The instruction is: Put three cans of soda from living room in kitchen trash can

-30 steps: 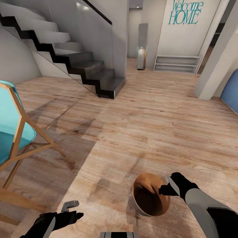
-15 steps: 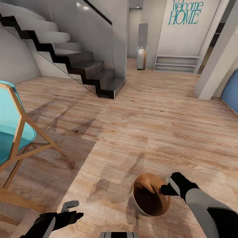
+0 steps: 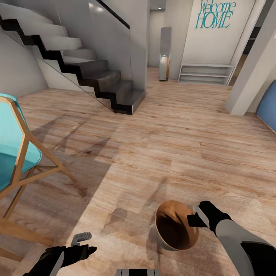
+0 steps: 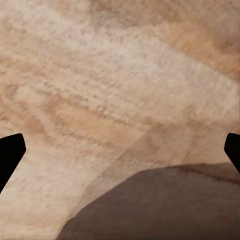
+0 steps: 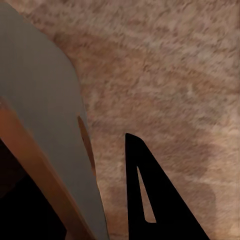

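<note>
My right gripper (image 3: 194,219) is shut on the rim of the tash can (image 3: 174,230), a grey bin with a brown inside, and holds it tilted just above the wood floor at the lower right. In the right wrist view the grey wall (image 5: 47,105) runs between my fingers, with one black finger (image 5: 150,200) outside it. At the lower left my left gripper (image 3: 81,239) hangs open over bare floor, and its two fingertips (image 4: 10,155) stand far apart with nothing between them. The cans of soda are out of view.
A turquoise chair on a wooden frame (image 3: 17,153) stands close at the left. A dark staircase (image 3: 96,76) rises at the back left. Beyond it are a white low shelf (image 3: 206,73), a white pillar (image 3: 251,80) and a blue sofa edge (image 3: 269,105). Wood floor (image 3: 161,145) stretches ahead.
The tash can and my right gripper have shifted very slightly to the right. The left arm and the room look the same.
</note>
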